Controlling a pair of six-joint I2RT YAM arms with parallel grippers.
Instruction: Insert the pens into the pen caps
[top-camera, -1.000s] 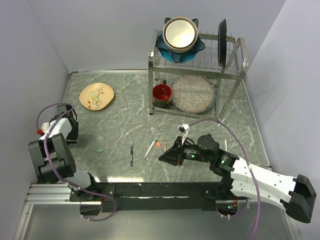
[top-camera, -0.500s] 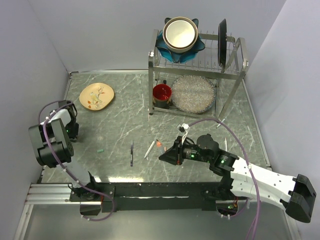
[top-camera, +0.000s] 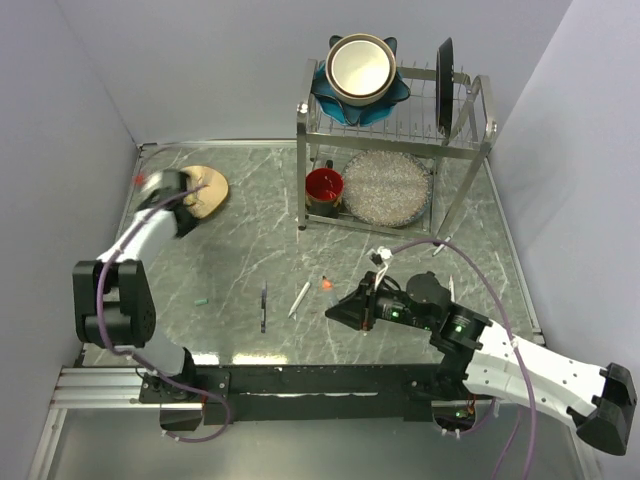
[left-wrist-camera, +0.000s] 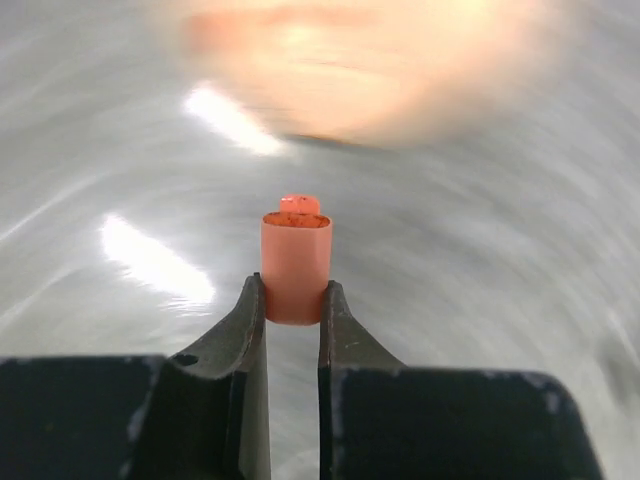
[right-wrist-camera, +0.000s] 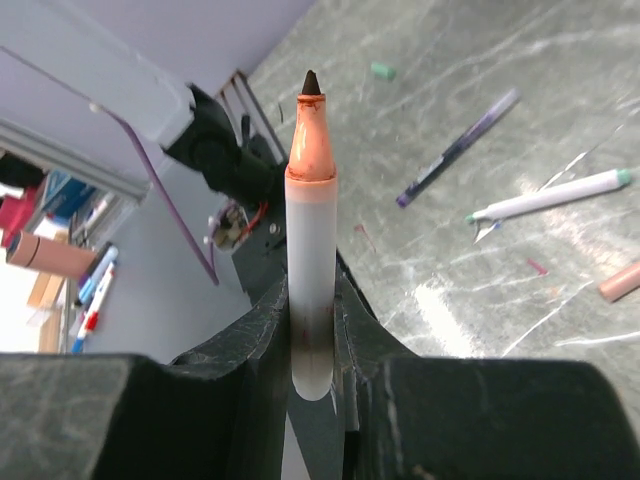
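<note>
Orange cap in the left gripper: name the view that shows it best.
Left wrist: the orange cap stands sharp, central, clamped by the left gripper. Top external doesn't show it; right wrist misses it.

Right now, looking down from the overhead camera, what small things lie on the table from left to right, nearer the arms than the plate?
teal cap → dark pen → white pen → orange cap

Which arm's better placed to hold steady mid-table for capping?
Right, probably: the right hand grips the orange-tipped pen near mid-table; the left hand, pinching the orange cap, is off by the tan plate.
</note>
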